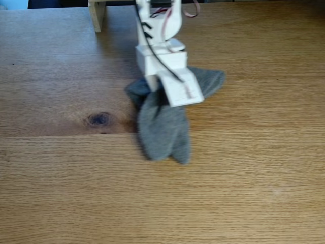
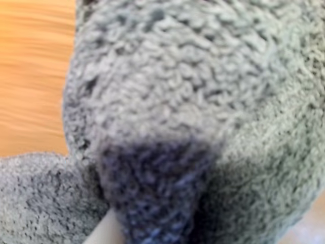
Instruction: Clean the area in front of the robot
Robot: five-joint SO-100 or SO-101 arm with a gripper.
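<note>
The tabletop of wide light-brown wood-grain planks spreads across the fixed view, with a dark knot left of centre and a faint pale smudge toward the lower right. The white, blocky robot arm reaches down from the top edge, thin black and red wires running along it, and its gripper presses into a grey terry cloth lying bunched on the wood just right of the knot. A pale wooden post stands near the top edge, left of the arm and apart from it. The arm's own body hides the fingertips there, so I cannot tell how far the jaws stand apart or whether they pinch the cloth. The wrist view brings the cloth up close, showing looped, nubby pile in soft rounded folds, with a strip of blurred orange-brown wood at its left.
</note>
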